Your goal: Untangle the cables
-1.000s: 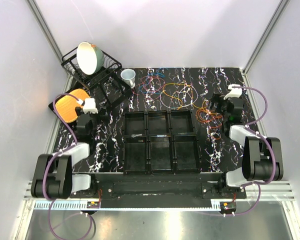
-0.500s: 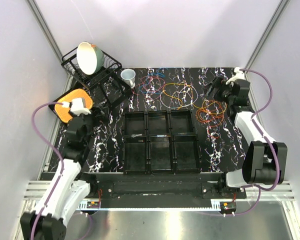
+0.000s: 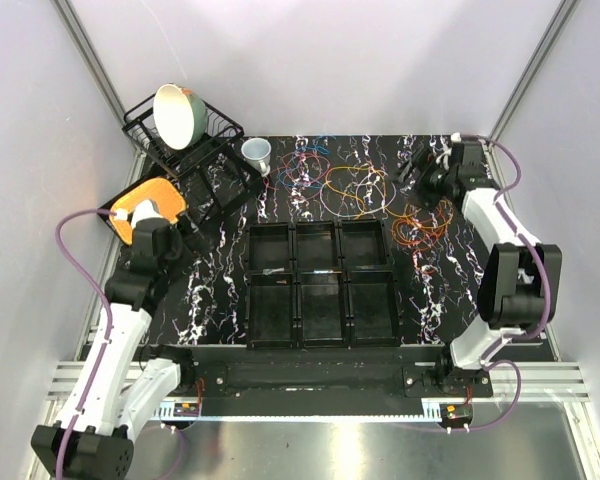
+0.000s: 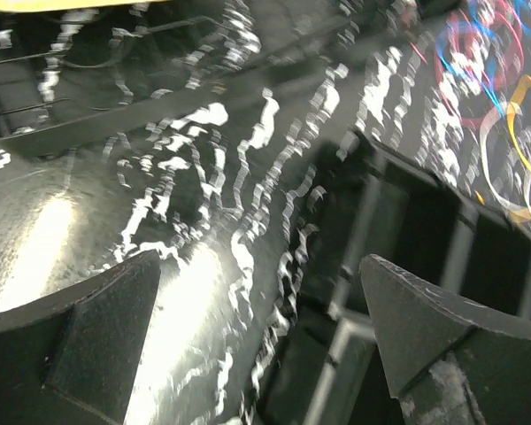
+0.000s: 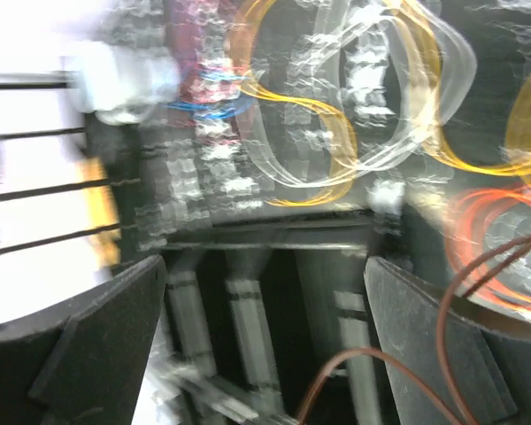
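Observation:
The cables lie in loose loops at the far side of the black marbled table: red, blue and purple ones, yellow and white ones, orange and brown ones. My right gripper is open and empty above the table, just right of the yellow loops. Its wrist view is blurred and shows yellow and white loops, orange loops and a brown wire by the right finger. My left gripper is open and empty at the left, far from the cables.
A black tray of several compartments sits mid-table, also in the left wrist view and the right wrist view. A dish rack with a bowl, an orange plate and a mug stand at the back left.
Both arms have unfolded from their rest pose. The right gripper swung to the far side beside the cables. The left arm rose and drew back a little, its gripper by the orange plate.

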You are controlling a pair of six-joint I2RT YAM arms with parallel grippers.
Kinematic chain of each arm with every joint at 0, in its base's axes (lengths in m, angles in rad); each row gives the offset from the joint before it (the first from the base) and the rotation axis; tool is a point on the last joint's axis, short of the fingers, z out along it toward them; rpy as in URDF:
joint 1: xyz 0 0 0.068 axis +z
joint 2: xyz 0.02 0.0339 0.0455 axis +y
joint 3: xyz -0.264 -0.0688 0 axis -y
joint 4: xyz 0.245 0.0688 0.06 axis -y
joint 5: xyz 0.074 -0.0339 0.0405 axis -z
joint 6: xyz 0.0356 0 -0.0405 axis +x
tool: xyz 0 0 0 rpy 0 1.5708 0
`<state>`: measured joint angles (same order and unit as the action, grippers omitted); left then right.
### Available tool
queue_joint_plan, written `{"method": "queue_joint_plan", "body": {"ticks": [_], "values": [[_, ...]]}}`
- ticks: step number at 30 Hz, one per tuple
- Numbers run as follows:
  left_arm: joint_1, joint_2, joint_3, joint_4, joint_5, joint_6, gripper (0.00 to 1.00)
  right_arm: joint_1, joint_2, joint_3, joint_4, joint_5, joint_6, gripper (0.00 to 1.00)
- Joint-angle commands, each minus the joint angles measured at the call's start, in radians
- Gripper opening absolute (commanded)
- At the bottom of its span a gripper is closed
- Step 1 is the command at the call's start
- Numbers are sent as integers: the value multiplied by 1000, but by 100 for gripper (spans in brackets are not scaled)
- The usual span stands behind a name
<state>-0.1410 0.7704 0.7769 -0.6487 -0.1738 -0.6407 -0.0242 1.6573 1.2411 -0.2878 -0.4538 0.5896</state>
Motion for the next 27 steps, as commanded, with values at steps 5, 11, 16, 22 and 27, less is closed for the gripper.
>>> {"method": "queue_joint_plan", "body": {"ticks": [5,11,16,22,27], "values": [[-6,159,167,-192,135,240,99,-62,-91,-56,238,-394,615,100],[-35,146,110,-86,272,219,97,-53,-136,67,299,-355,554,100],[-334,150,88,193,281,110,95,-52,-165,83,262,-378,559,100],[-610,329,50,726,243,23,95,-51,-214,138,230,-398,533,100],[-703,585,166,1061,367,-39,89,-51,-237,123,217,-424,538,100]]}}
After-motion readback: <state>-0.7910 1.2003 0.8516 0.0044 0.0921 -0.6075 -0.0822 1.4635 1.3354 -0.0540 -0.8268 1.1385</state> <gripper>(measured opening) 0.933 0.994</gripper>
